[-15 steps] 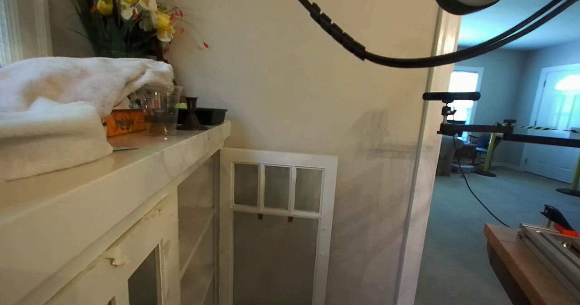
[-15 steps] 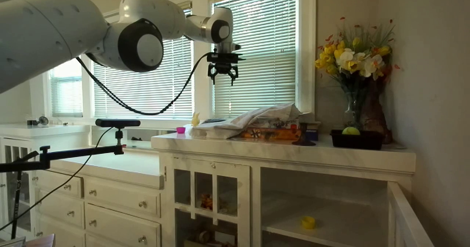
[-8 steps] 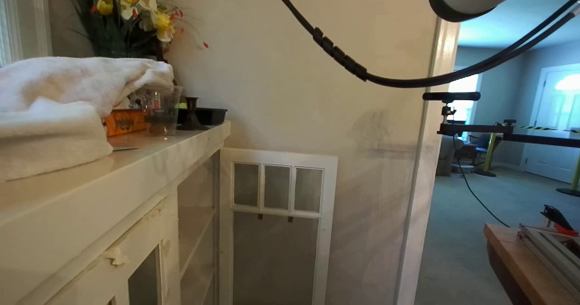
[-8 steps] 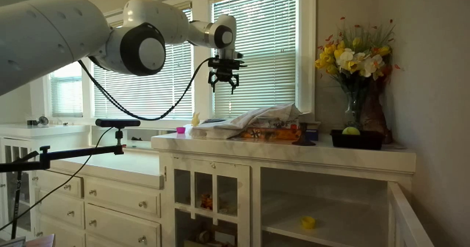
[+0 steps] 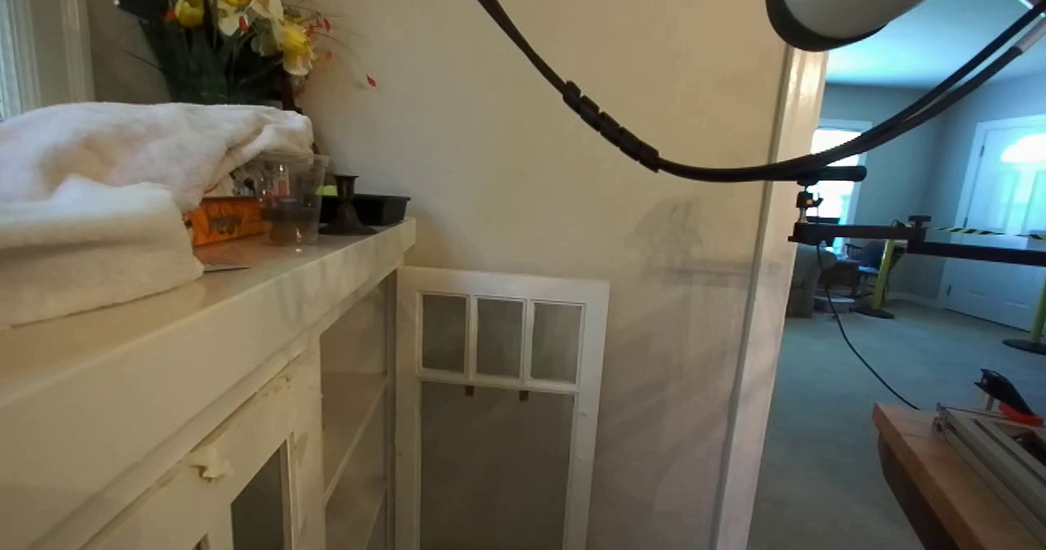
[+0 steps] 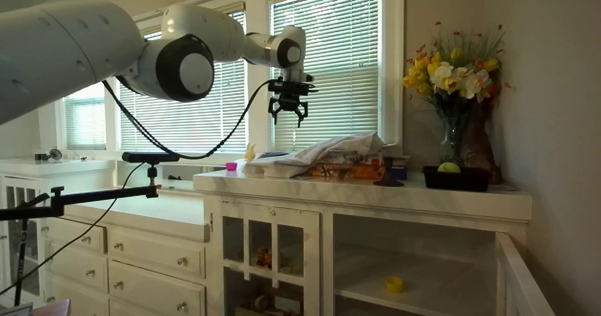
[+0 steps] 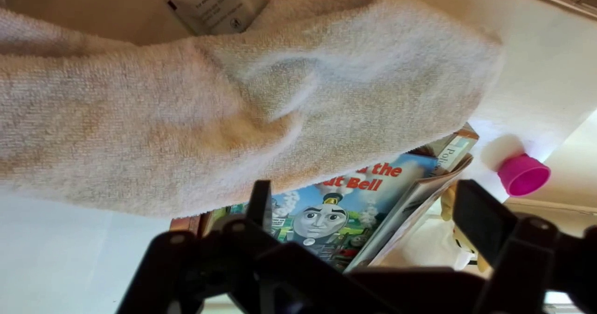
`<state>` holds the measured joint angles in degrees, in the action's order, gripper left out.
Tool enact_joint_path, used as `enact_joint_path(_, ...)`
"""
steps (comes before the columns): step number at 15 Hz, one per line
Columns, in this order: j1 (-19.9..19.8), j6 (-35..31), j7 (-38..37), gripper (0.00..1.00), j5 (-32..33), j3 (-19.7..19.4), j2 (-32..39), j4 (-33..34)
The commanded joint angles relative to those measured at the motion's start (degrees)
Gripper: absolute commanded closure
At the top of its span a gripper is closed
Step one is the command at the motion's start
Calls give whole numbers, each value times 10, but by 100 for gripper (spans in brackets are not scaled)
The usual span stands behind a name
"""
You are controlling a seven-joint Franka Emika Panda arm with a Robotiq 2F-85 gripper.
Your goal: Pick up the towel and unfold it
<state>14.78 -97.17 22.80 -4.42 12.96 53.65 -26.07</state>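
Note:
The towel (image 5: 106, 149) is a thick white cloth, loosely folded. In both exterior views it lies on the marble counter, partly draped over orange boxes; it also shows there (image 6: 305, 157). In the wrist view the towel (image 7: 177, 118) fills the upper left, its edge lying over books. My gripper (image 6: 287, 121) hangs in the air above the towel, pointing down, clear of it. In the wrist view the gripper (image 7: 363, 188) has its fingers wide apart with nothing between them. A dark piece of the gripper covers some flowers at the top left of an exterior view.
Books (image 7: 322, 216) lie partly under the towel. A pink cup (image 7: 523, 175) stands near the books. An orange box (image 5: 227, 220), a clear plastic cup (image 5: 292, 198), a black tray (image 6: 455, 179) and a flower vase (image 6: 451, 137) are on the counter (image 6: 375, 194). Window blinds rise behind.
My gripper and arm have moved down toward the counter and slightly to the right in an exterior view. The hanging cable has sunk too. The towel has not moved.

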Motion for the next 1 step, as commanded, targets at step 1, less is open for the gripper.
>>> enact_joint_path(1, 2, 5, 1, 0, -6, -7, 3, 8)
